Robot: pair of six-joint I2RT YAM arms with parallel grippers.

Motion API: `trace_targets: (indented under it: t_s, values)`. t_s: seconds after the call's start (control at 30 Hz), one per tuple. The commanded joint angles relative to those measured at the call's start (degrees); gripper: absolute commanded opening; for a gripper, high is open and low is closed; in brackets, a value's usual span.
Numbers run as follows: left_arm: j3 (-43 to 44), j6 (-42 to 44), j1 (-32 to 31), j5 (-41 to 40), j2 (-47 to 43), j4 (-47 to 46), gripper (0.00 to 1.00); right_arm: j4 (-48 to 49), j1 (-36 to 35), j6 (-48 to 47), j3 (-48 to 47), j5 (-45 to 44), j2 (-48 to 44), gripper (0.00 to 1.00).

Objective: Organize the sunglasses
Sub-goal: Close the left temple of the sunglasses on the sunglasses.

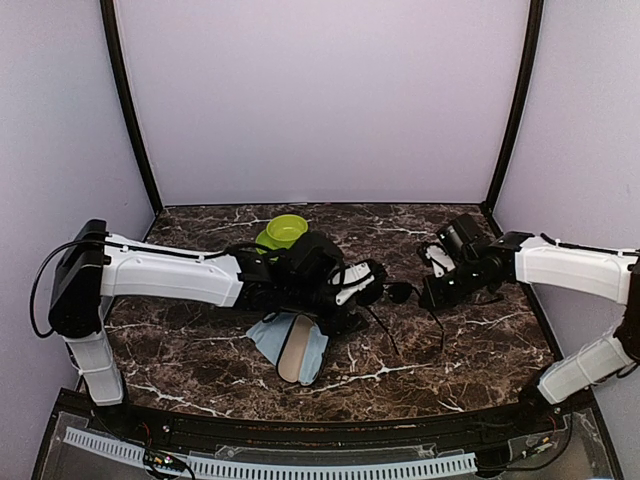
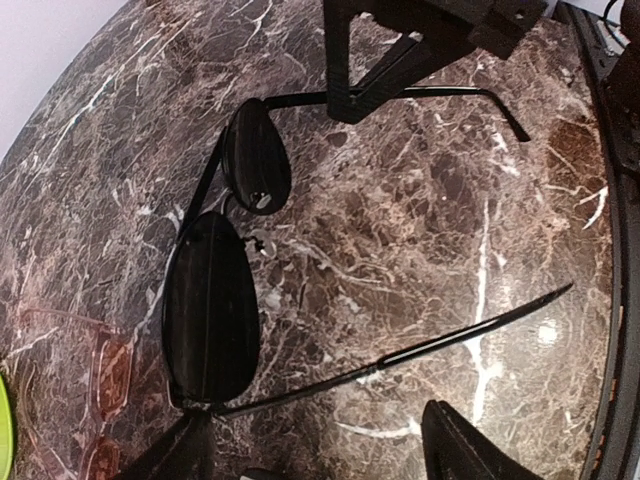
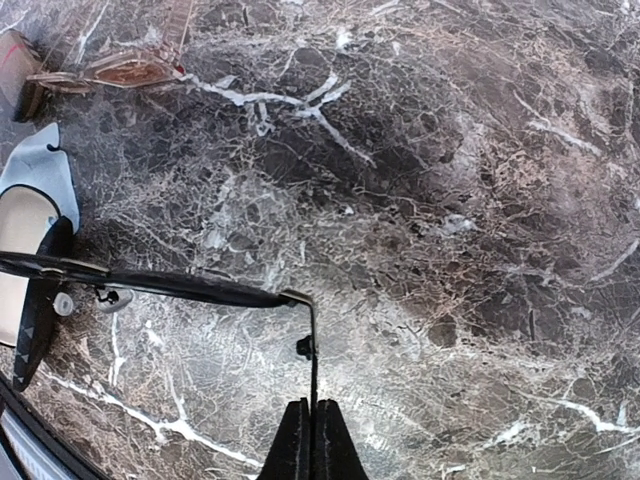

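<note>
The black wire-frame sunglasses (image 2: 210,310) hang unfolded just above the marble between my two grippers, dark lenses facing the back. My right gripper (image 3: 313,412) is shut on the far temple arm (image 2: 430,92), pinching the thin wire near its hinge. My left gripper (image 2: 315,440) is open; its fingers (image 2: 460,445) are just short of the near temple arm (image 2: 450,335), with the other finger close to the lens corner. In the top view the pair (image 1: 400,292) sits between the left gripper (image 1: 362,285) and the right gripper (image 1: 428,292). Reddish-brown sunglasses (image 2: 110,370) lie on the table nearby.
A green bowl (image 1: 286,231) stands behind the left arm. A light blue cloth (image 1: 268,340) with a beige oblong case (image 1: 295,352) on it lies near the front middle. The reddish-brown sunglasses (image 3: 130,68) show at the far left of the right wrist view.
</note>
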State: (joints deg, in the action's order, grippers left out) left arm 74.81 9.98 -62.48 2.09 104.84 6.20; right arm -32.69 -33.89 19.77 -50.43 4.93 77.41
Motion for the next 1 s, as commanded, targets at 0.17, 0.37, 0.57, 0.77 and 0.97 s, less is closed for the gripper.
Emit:
trace_targets:
  t_s: [0.17,0.37,0.57,0.77,0.97]
  values:
    - [5.24,2.99,0.09,-3.61,3.16,2.84,0.74,0.34,-3.78,0.09,-2.56,-0.51,2.02,0.00]
    - [7.09,1.45,0.16,-4.08,5.01,3.95,0.74,0.93,-4.65,0.53,-2.27,-0.87,2.05,0.00]
    - [4.68,-0.67,0.15,-3.35,3.02,3.32,0.74,1.02,-4.63,0.81,-1.71,-1.65,2.62,0.00]
    - [4.91,-2.41,0.21,-4.81,4.08,2.64,0.75,2.01,-4.61,0.45,-1.51,0.28,2.16,0.00]
    - [7.39,-7.92,0.27,-7.50,6.77,1.73,0.74,2.70,-4.63,0.62,-0.62,2.38,1.52,0.00]
